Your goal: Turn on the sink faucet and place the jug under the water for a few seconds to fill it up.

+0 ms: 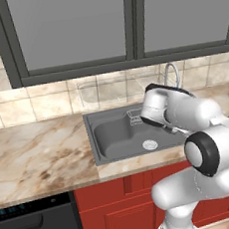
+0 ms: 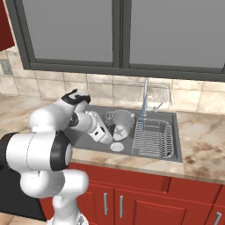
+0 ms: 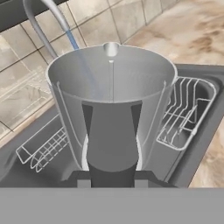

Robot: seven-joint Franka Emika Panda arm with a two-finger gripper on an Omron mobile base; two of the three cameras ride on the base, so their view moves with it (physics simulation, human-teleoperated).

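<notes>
My gripper is shut on the dark side handle of the light grey jug and holds it upright over the dark sink. From the hand, the jug looms close, with its handle between my fingertips. The chrome sink faucet runs. Its thin blue water falls just right of the jug onto the wire rack. In the hand view the water shows faintly across the jug's far wall. From the left base, the faucet rises behind my arm.
A wire rack fills the sink's right half, and another wire rack lies to the jug's left. The silver drain sits below the jug. Marble counter flanks the basin. A tiled wall and windows stand behind.
</notes>
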